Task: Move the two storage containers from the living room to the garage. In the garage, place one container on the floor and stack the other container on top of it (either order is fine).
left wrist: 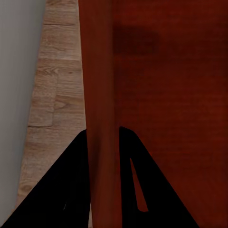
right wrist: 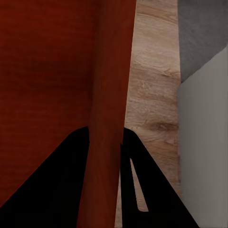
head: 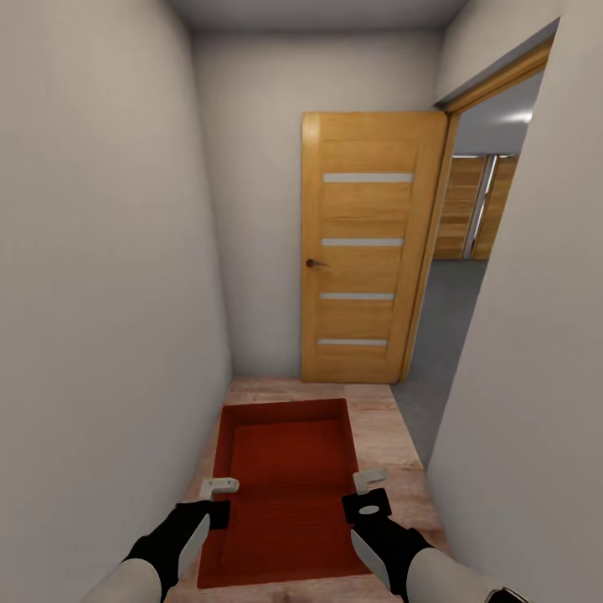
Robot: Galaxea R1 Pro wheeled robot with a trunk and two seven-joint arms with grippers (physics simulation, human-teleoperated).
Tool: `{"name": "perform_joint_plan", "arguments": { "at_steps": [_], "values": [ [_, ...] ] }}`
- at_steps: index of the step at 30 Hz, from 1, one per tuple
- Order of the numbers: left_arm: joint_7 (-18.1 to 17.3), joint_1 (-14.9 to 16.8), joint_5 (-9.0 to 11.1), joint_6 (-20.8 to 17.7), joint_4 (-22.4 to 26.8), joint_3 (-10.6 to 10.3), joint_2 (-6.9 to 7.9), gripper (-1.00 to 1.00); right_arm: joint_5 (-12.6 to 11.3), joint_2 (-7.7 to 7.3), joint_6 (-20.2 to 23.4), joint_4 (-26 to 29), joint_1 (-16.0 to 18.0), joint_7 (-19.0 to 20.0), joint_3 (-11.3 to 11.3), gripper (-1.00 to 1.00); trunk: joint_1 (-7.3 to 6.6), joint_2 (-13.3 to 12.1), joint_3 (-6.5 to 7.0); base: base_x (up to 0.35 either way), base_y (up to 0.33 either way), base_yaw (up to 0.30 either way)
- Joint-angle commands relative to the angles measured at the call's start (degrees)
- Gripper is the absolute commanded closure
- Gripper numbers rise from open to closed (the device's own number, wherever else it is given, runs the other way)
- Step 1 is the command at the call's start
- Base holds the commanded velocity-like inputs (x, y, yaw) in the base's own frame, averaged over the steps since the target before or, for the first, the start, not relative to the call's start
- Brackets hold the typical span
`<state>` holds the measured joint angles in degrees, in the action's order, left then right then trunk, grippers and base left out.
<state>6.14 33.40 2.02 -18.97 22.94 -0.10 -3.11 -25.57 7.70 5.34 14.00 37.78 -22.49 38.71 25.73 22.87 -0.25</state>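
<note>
One orange-red lidless storage container (head: 289, 477) hangs level in front of me over a light wood plank floor (head: 381, 427). My left gripper (head: 219, 498) is shut on its left side wall, and my right gripper (head: 367, 494) is shut on its right side wall. In the left wrist view the thin red wall (left wrist: 102, 95) runs between the black fingers of the left gripper (left wrist: 103, 137). The right wrist view shows the opposite wall (right wrist: 111, 71) clamped the same way by the right gripper (right wrist: 105, 137).
I stand in a narrow corridor with white walls close on the left (head: 100, 293) and right (head: 528, 377). A wooden door (head: 364, 251) stands open ahead. Beside it, a doorway on the right opens onto a grey floor (head: 440, 335).
</note>
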Motion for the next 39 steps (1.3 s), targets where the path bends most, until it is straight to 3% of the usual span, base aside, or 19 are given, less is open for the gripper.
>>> {"name": "perform_joint_plan", "arguments": {
  "at_steps": [1, 39],
  "values": [
    [0.37, -0.01, -0.70, -0.37, 0.16, 0.54, -0.05, 1.00, -0.53, 0.13, 0.38, 0.91, 0.02, 0.78, -0.04, 1.00, 0.05, 0.05, -0.03, 0.322, 0.000, 0.000],
    [0.37, -0.02, -0.70, -0.37, 0.16, 0.54, -0.04, 1.00, -0.53, 0.13, 0.38, 0.90, 0.02, 0.77, -0.04, 1.00, 0.05, 0.05, -0.03, 0.322, 0.000, 0.000]
  ]
}}
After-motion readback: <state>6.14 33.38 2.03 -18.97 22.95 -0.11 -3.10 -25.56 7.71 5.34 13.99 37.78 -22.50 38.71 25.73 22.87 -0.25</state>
